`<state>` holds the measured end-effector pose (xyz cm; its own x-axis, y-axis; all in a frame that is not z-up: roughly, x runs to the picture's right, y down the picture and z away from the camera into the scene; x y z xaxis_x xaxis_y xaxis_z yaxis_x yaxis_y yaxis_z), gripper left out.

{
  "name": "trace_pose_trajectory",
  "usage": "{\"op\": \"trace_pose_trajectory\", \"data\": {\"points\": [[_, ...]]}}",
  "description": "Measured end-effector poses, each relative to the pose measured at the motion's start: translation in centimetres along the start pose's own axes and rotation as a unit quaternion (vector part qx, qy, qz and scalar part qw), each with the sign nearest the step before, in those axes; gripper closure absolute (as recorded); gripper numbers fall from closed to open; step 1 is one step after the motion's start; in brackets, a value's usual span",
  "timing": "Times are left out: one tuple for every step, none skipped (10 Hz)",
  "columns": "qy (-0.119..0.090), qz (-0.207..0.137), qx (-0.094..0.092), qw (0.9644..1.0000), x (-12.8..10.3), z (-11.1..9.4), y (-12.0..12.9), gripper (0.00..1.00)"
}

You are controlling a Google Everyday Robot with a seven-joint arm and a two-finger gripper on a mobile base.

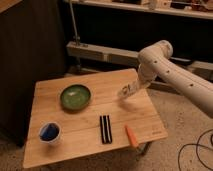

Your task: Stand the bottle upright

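Observation:
My gripper [130, 89] hangs at the end of the white arm that reaches in from the right, well above the far right part of the wooden table [55, 95]. It is shut on the bottle [123, 92], a small whitish piece that sticks out to the lower left of the fingers, tilted and well above the tabletop.
A green bowl [76, 96] sits at the table's middle left and a blue cup [50, 132] near the front left corner. A black striped block [105, 129] and an orange carrot-shaped piece [132, 136] lie toward the front right. Metal shelving stands behind the table.

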<state>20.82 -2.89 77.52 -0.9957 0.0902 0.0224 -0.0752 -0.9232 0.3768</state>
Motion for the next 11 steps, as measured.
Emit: {"op": "trace_pose_trajectory", "data": {"points": [[-0.002,-0.005,0.006,1.0,-0.1,0.1,-0.1,0.98],[-0.007,-0.014,0.015,0.9998,-0.2,0.1,-0.2,0.98],[-0.011,-0.025,0.018,0.9995,-0.1,-0.1,-0.1,0.98],[-0.016,-0.036,0.021,0.999,0.0,-0.2,0.0,0.98],[-0.024,-0.053,0.022,0.9981,0.1,-0.6,0.1,0.98],[-0.031,-0.066,0.023,0.9971,0.1,-0.7,0.1,0.98],[-0.035,-0.076,0.02,0.9963,0.4,-0.9,0.2,0.98],[-0.037,-0.083,0.017,0.9958,0.6,-0.9,0.2,0.98],[-0.038,-0.087,0.015,0.9954,0.8,-0.9,0.1,0.98],[-0.04,-0.093,0.014,0.9948,1.0,-0.7,-0.1,0.98],[-0.044,-0.096,0.012,0.9943,1.0,-0.5,-0.3,0.98]]}}
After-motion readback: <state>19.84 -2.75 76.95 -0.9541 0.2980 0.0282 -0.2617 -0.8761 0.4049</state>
